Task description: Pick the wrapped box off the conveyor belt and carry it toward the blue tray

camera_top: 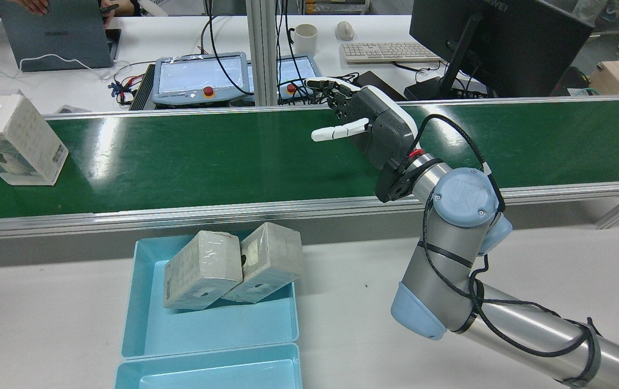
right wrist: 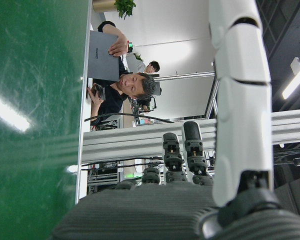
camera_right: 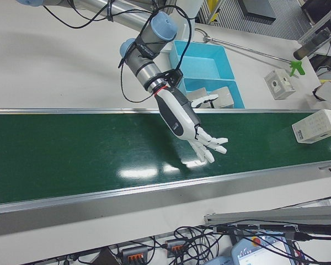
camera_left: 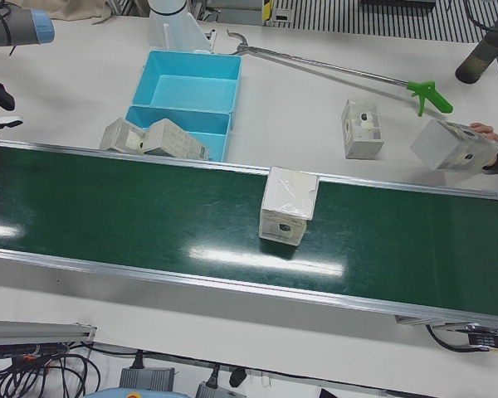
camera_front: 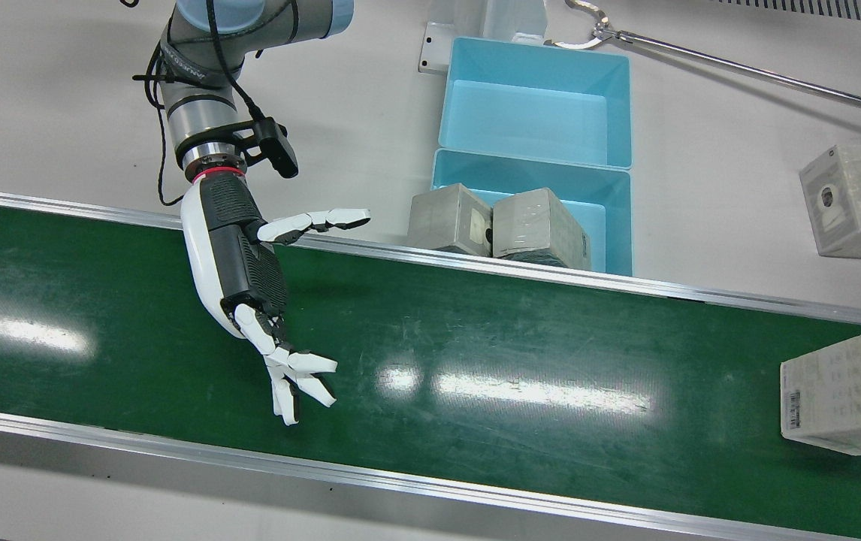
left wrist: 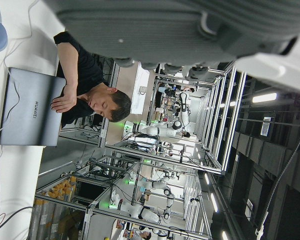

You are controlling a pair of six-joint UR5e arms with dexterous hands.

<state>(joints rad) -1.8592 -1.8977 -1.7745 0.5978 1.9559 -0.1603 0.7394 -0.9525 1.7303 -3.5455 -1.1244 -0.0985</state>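
1. The conveyor belt [camera_front: 475, 361] has much free green room between the right hand [camera_front: 250, 278] and the wrapped box [camera_front: 844, 394], which lies well apart at 3 o'clock.
2. The blue tray [camera_front: 614, 225] already holds two boxes [camera_front: 502, 222] leaning on its rim; another could knock them.
3. The right hand is spread wide and holds nothing; if the box arrives off-center, the fingers may push it over the belt edge.
4. The left hand is wide open and holds nothing.
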